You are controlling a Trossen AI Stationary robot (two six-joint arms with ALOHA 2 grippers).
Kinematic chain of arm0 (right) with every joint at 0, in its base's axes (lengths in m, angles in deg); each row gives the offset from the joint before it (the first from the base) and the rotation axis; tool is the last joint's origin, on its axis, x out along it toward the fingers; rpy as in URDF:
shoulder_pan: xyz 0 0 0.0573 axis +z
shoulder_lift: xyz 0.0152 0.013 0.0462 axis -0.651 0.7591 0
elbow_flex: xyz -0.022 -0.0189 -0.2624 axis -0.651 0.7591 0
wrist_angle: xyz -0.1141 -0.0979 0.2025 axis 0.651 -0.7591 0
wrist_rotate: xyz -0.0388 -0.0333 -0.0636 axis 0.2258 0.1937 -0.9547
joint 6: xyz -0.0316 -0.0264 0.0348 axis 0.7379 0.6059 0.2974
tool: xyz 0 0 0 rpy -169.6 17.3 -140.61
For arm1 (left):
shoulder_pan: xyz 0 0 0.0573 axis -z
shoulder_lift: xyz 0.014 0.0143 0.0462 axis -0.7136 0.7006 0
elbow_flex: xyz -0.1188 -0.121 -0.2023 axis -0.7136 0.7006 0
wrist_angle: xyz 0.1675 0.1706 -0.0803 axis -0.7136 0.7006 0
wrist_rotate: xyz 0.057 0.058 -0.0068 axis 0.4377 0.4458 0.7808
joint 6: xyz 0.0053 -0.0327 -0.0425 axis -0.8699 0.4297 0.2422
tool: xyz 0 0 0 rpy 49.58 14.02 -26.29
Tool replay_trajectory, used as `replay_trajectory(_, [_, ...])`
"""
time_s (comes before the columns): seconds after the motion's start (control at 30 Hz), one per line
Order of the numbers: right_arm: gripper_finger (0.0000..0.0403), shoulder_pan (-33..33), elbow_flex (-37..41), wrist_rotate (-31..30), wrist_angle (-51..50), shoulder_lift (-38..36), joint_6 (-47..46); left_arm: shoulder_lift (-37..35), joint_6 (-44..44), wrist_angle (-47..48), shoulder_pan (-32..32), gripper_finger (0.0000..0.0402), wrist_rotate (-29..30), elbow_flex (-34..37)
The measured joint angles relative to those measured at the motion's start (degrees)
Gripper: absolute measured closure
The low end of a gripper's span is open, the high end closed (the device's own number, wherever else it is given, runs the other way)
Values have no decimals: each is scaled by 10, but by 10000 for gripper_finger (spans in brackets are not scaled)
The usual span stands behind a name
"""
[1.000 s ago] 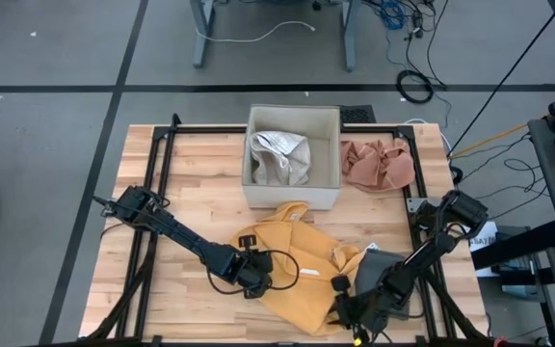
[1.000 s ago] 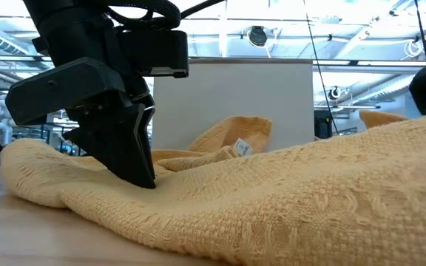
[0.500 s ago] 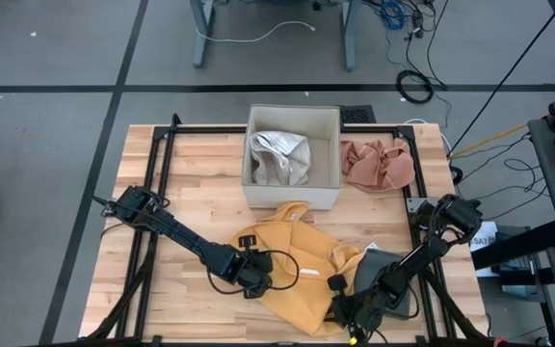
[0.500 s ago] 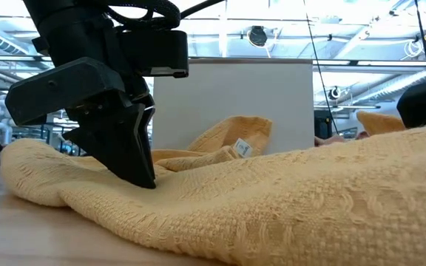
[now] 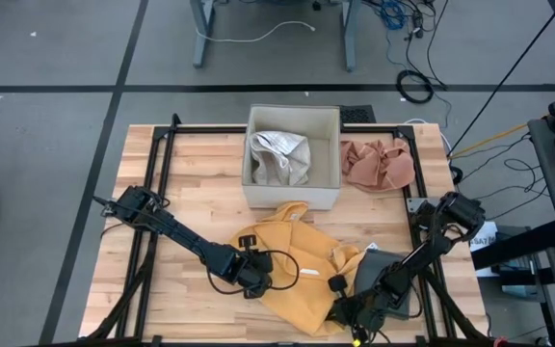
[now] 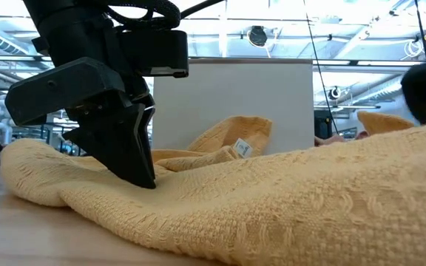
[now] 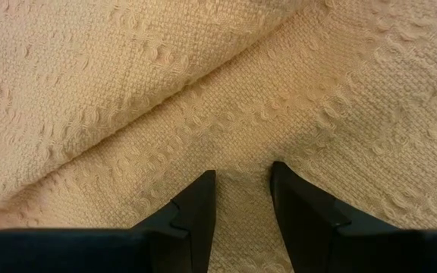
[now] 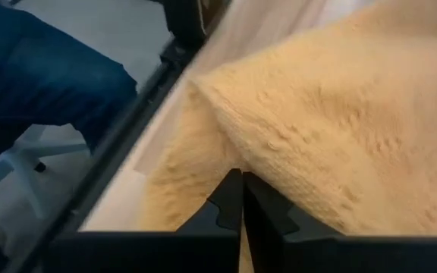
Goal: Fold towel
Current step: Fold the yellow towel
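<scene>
High view: the yellow towel [image 5: 302,270] lies crumpled near the table's [image 5: 200,183] front edge, below the box [image 5: 292,154]. The left gripper [image 5: 256,278] presses on its left part, fingers [image 7: 196,212] slightly spread on the weave. The right gripper [image 5: 345,310], fingers pressed together, pinches the towel's front right edge.
</scene>
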Motion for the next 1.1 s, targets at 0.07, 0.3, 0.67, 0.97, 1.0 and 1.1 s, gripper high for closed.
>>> replay_trajectory(0.07, [403,3,-1,-1,-8,-12,2,0,0,0,0,264,0,0])
replay_trajectory(0.3, [360,4,-1,18,-14,-7,12,0,0,0,0,264,0,0])
replay_trajectory(0.67, [266,-7,-1,0,2,11,13,0,0,0,0,264,0,0])
replay_trajectory(0.97, [370,-8,-1,16,-20,11,15,0,0,0,0,264,0,0])
replay_trajectory(1.0, [381,-8,-1,18,-20,11,15,0,0,0,0,264,0,0])
replay_trajectory(1.1, [398,-8,-1,25,-20,13,16,0,0,0,0,264,0,0])
